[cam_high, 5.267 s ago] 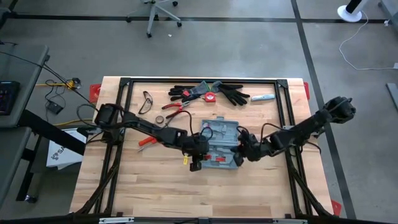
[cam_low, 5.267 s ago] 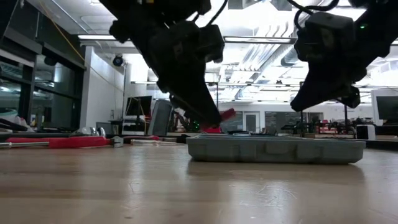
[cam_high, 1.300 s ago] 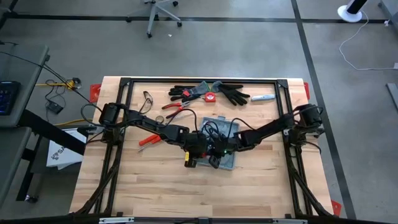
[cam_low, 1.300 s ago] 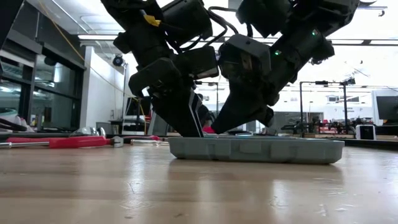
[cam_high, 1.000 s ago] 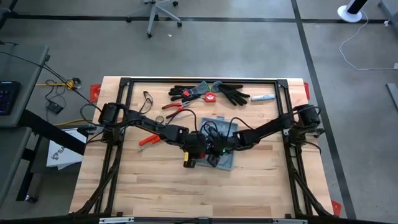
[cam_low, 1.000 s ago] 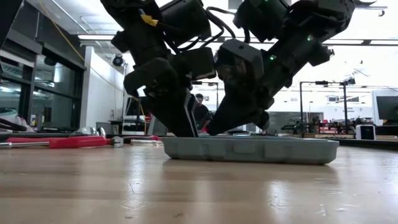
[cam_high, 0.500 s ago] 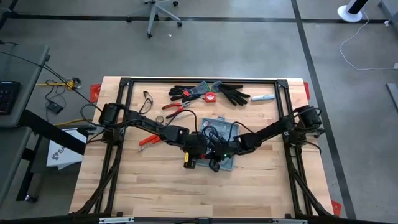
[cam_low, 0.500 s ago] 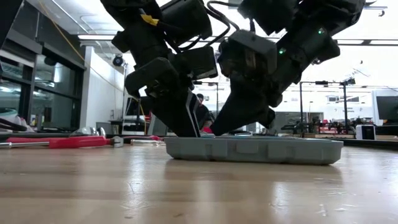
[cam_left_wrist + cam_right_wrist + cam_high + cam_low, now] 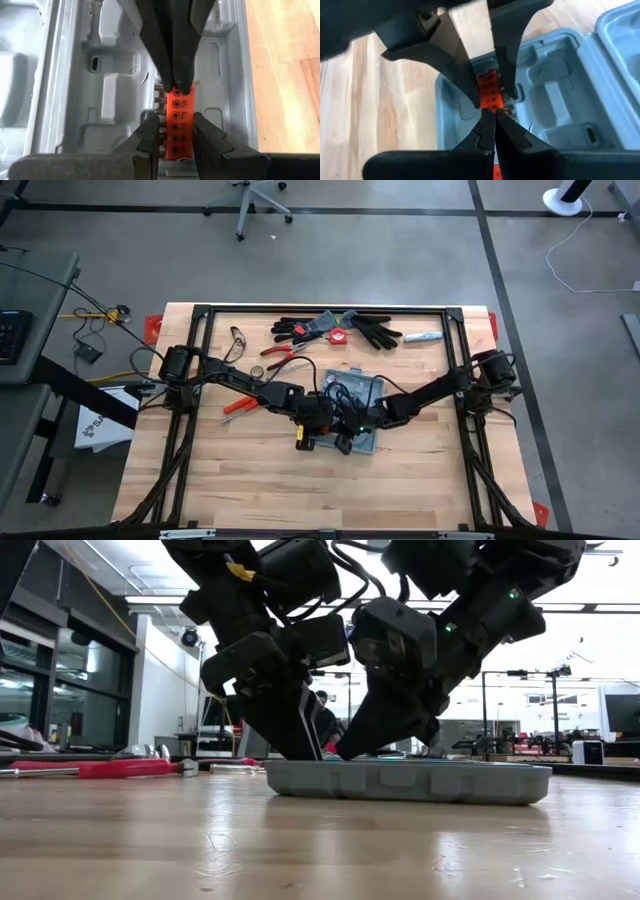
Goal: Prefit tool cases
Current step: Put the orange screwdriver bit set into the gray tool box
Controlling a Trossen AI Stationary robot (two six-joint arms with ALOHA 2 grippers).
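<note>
Tool case (image 9: 362,412) lies open and flat mid-bench, both arms meeting over its near-left corner. Key relation: the red bit holder (image 9: 179,126) sits in the tray with its long axis running straight between the two grippers. Left gripper (image 9: 173,134) straddles it, jaws narrow, one finger on each long side, clamped on or just touching. Right gripper (image 9: 489,131) comes in from the opposite end, jaws fully closed, holding nothing; its tips press down on the far end of the same strip. Left arm is the one gripping; right is only a pusher. My read: next move is seating the strip into its moulded slot, so push direction must stay along that axis, otherwise it skews against the tray ribs
</note>
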